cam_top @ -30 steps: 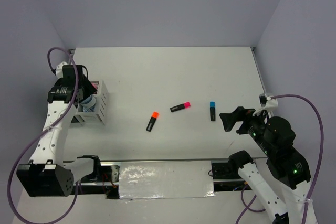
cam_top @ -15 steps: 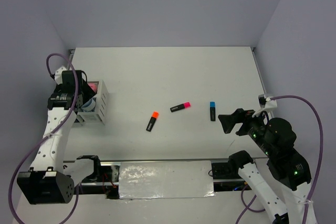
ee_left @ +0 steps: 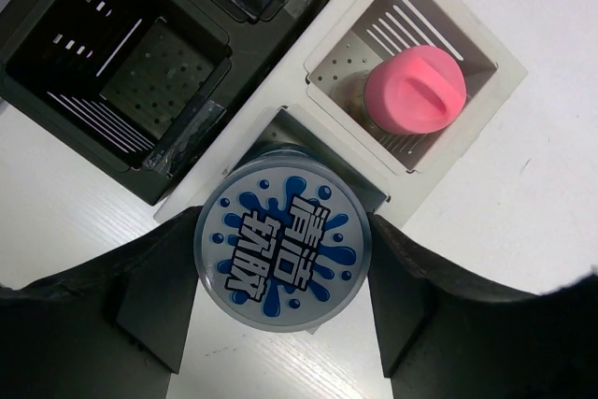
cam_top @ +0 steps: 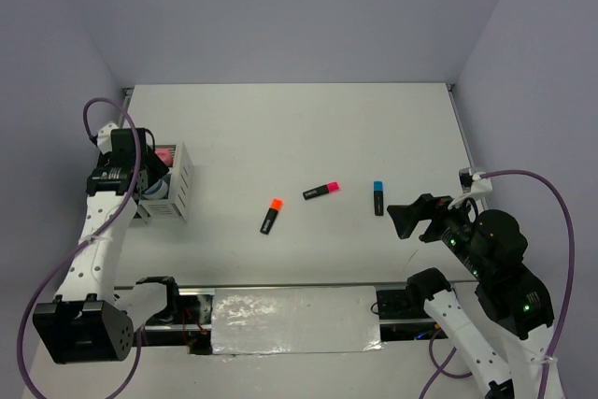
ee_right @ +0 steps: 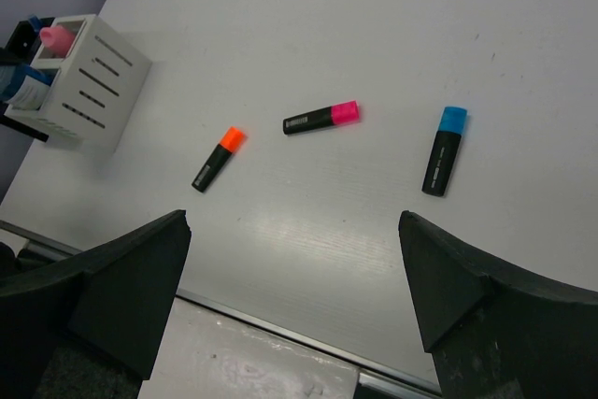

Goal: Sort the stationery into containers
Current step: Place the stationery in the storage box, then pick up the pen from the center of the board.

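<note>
Between the left gripper's [ee_left: 280,268] fingers [ee_left: 149,296], the round blue-white tin [ee_left: 283,249] is clamped and going into the white box [ee_left: 486,91]!
Both pads press its sides, steadying it upright over the compartment next to the pink glitter jar [ee_left: 414,89], with the black pen holder [ee_left: 93,72] just beside the box. Since a second ago the left arm has sunk a little toward the box's front side, grip unchanged. Right gripper [ee_right: 294,231] hangs spread wide and empty, barely moved, while the orange highlighter [ee_right: 214,158], pink highlighter [ee_right: 320,117] and blue highlighter [ee_right: 443,150] lie unmoved on the table [cam_top: 280,128], well apart from the containers and probably next.
</note>
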